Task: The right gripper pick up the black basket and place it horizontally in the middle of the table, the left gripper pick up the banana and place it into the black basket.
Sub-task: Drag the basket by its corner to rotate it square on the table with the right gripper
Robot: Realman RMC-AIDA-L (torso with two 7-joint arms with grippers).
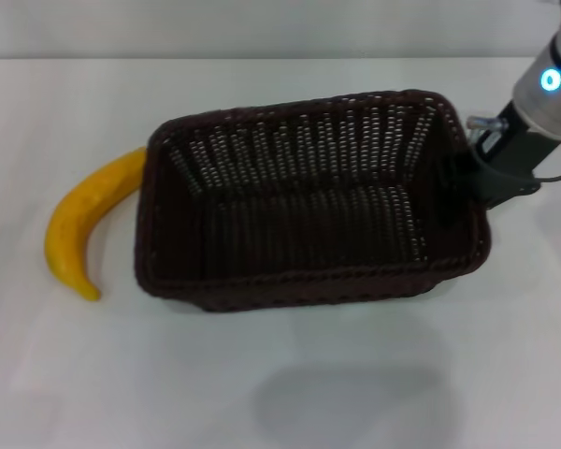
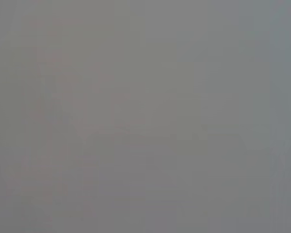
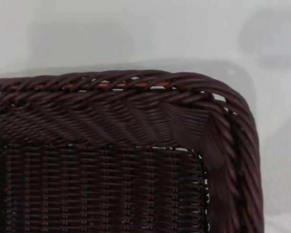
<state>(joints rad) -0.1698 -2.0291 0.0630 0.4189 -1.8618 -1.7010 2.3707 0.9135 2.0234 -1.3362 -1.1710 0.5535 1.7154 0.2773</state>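
Note:
The black basket (image 1: 304,285) stands lengthwise in the middle of the white table (image 1: 93,374), with a shadow on the table in front of it. My right gripper (image 1: 481,178), on the grey arm with the blue light, is shut on the rim at the basket's right end. The right wrist view shows a corner of the braided rim (image 3: 136,97) close up. The yellow banana (image 1: 79,220) lies on the table at the left, its far end hidden behind the basket's left end. The left gripper is out of view; the left wrist view is plain grey.
The basket is empty inside. White table shows on all sides of it, widest at the front and at the far left. A grey wall runs along the table's back edge (image 1: 262,58).

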